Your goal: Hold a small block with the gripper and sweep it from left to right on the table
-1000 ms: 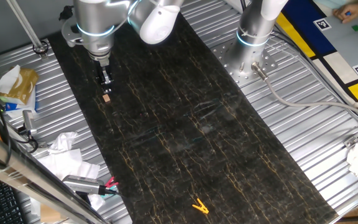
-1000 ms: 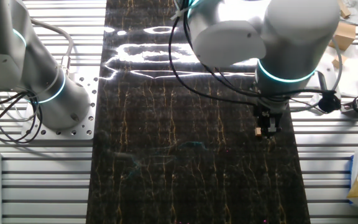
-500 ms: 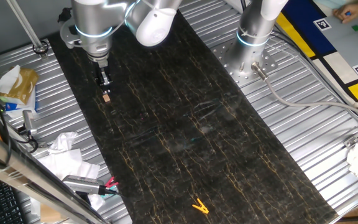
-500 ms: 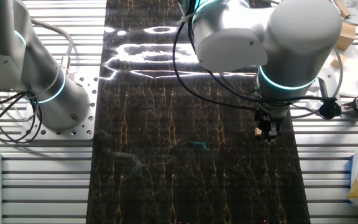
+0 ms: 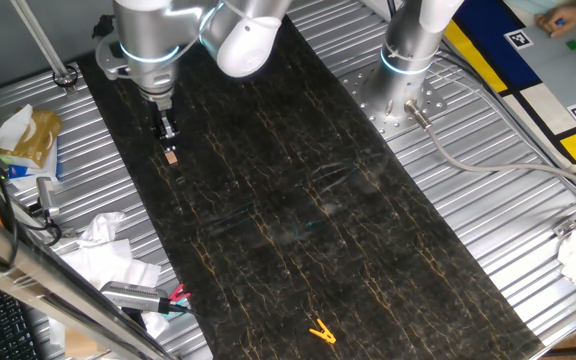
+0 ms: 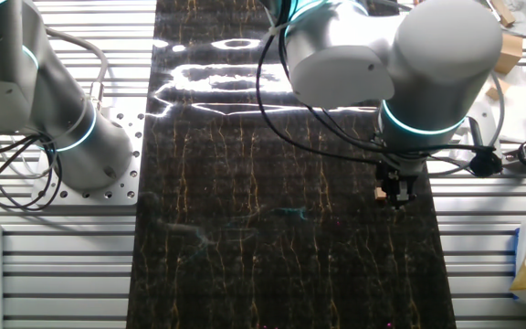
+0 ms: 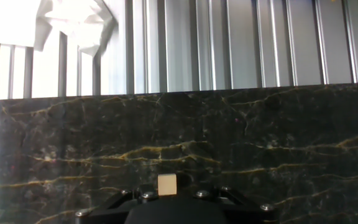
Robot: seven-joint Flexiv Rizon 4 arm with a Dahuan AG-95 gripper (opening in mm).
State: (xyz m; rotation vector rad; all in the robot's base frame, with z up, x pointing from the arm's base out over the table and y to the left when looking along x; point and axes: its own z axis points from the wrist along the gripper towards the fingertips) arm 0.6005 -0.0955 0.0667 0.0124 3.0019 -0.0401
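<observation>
The small block (image 5: 171,156) is a tiny tan cube lying below my black gripper (image 5: 170,147), which is partly open. It sits on the dark veined table (image 5: 298,200), near the slab's edge. In the other fixed view the block (image 6: 381,193) shows beside the gripper (image 6: 396,194), close to the table (image 6: 245,228) border. The hand view shows the block (image 7: 167,185) below the jaws, on the marble table (image 7: 260,137), with the slab's edge just beyond.
A yellow clip (image 5: 321,331) lies at the slab's near end. The second upright arm (image 5: 408,50) stands on ribbed metal across the table. Crumpled paper and clutter (image 5: 103,250) lie beside the slab's edge near the gripper. White paper (image 7: 73,18) shows beyond that edge.
The arm has crept a little toward the table's edge, leaving the block where it was. The jaw opening has not changed.
</observation>
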